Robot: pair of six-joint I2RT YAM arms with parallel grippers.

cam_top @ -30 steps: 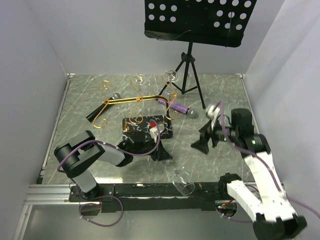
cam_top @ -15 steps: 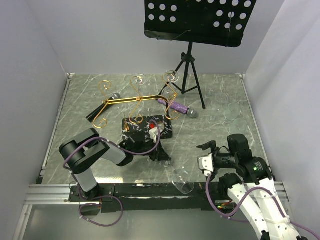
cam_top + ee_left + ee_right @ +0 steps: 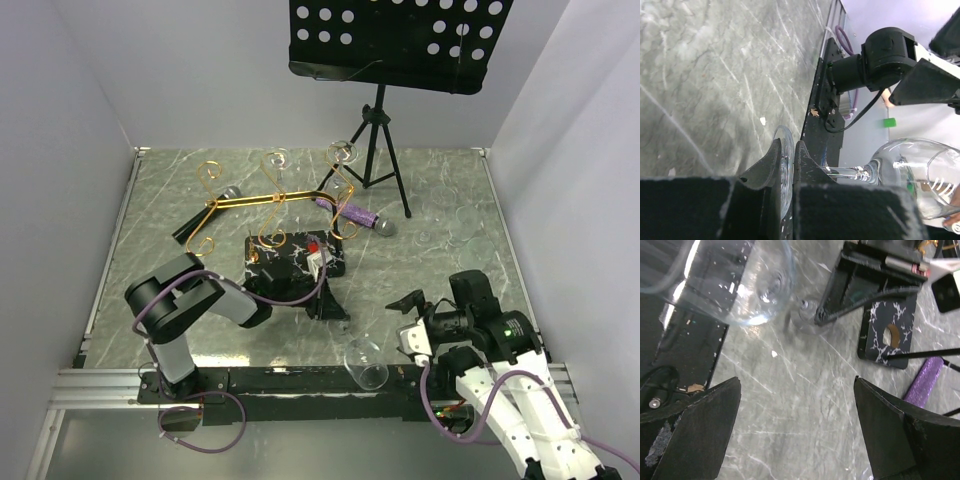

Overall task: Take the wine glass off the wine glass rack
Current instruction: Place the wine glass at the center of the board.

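Note:
The gold wine glass rack (image 3: 270,200) stands upright on the table, its black veined base (image 3: 285,265) toward me. A clear wine glass (image 3: 364,364) is held on its side near the front edge, apart from the rack. My left gripper (image 3: 326,302) is shut on the glass's foot (image 3: 784,167); the stem (image 3: 845,172) and bowl (image 3: 920,175) stick out to the right of its fingers. My right gripper (image 3: 409,322) is open and empty just right of the glass. The right wrist view shows the bowl (image 3: 740,280) beyond the wide-open right gripper (image 3: 797,385).
Two more glasses (image 3: 345,152) sit by the rack's far arms, and another (image 3: 465,225) is at the right. A purple microphone (image 3: 357,215) and a black one (image 3: 205,212) lie by the rack. A black music stand (image 3: 385,150) stands at the back. The black front rail (image 3: 300,378) runs under the bowl.
My right arm has swung from the middle right down to the near edge, and its open gripper now sits low beside the glass. The left gripper has kept hold of the glass's foot.

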